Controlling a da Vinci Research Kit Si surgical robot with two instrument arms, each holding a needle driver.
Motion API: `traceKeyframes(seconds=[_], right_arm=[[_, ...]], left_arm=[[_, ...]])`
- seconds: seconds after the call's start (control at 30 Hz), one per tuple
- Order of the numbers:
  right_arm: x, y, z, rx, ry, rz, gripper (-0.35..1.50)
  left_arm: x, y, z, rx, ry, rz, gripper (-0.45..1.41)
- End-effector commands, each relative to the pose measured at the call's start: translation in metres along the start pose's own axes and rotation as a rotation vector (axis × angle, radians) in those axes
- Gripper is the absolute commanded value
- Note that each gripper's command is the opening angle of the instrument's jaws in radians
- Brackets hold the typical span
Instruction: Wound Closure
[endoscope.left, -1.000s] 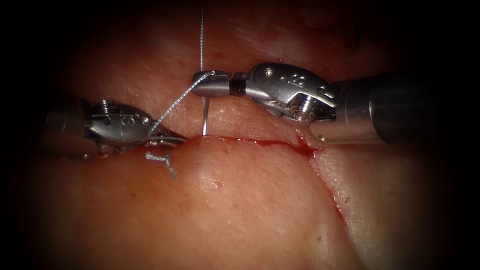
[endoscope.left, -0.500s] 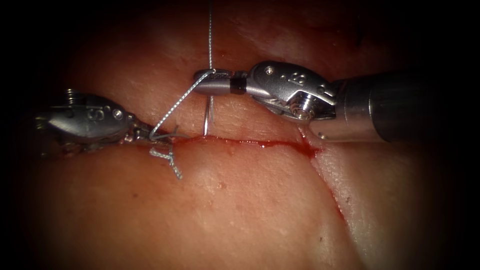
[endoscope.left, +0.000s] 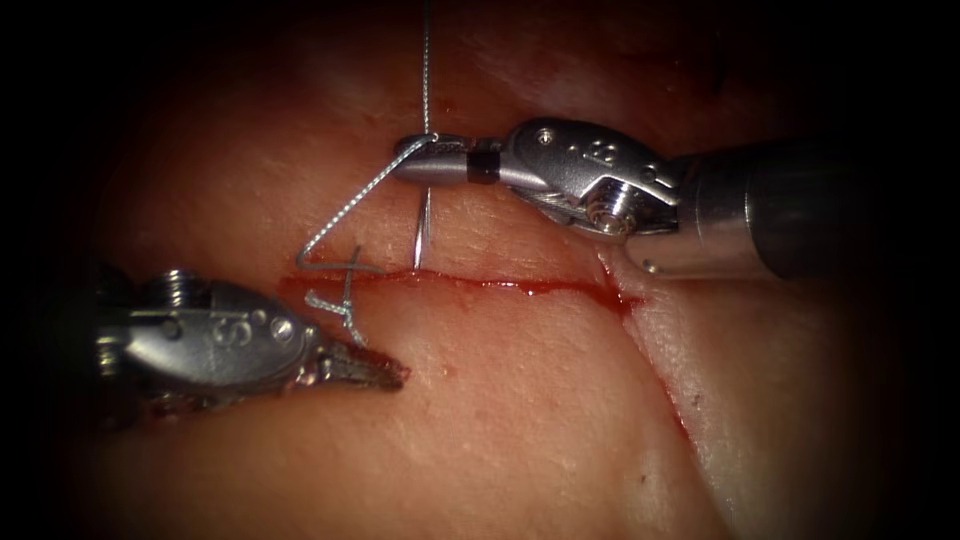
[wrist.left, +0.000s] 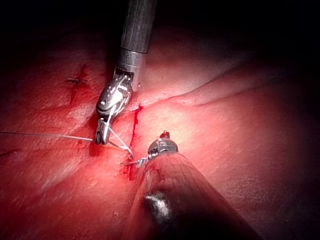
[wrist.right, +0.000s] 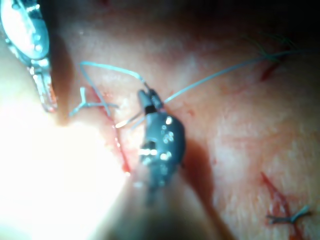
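Above cut (endoscope.left: 500, 285): right end effector (endoscope.left: 420, 162) clenched on needle (endoscope.left: 422, 228), thread (endoscope.left: 350, 208); left end effector (endoscope.left: 385, 375) closed, empty, below.

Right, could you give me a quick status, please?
Right tool shut on needle near its thread end. Left tool holds nothing, on the tissue. Needle tip at the cut. Thread loops to the knot.

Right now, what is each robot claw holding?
Left tool: closed, holding nothing, resting below the cut.
Right tool: closed on the needle, thread looped over it.
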Motion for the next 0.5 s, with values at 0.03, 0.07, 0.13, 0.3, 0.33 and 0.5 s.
traceKeyframes(seconds=[0.03,0.07,0.13,0.3,0.33,0.5], right_arm=[[-0.0003,0.0002,0.0008,0.001,0.002,-0.002,-0.35],[-0.0003,0.0002,0.0008,0.001,0.002,-0.001,-0.35],[-0.0002,0.0002,0.0007,0.001,0.002,-0.001,-0.35],[-0.0001,0.0005,0.0007,-0.001,0.003,0.000,-0.35],[-0.0001,0.0005,0.0007,-0.001,0.003,0.000,-0.35],[-0.0001,0.0005,0.0007,-0.001,0.003,0.000,-0.35]], left_arm=[[-0.0002,0.0001,0.0010,-0.002,0.001,0.002,-0.45],[-0.0003,0.0001,0.0013,-0.003,0.001,0.004,-0.45],[-0.0011,0.0000,0.0022,-0.008,0.002,0.012,-0.45],[-0.0035,-0.0009,0.0045,-0.029,0.001,0.029,-0.45],[-0.0041,-0.0011,0.0050,-0.032,0.004,0.025,-0.45],[-0.0052,-0.0016,0.0059,-0.043,-0.008,0.013,-0.45]])
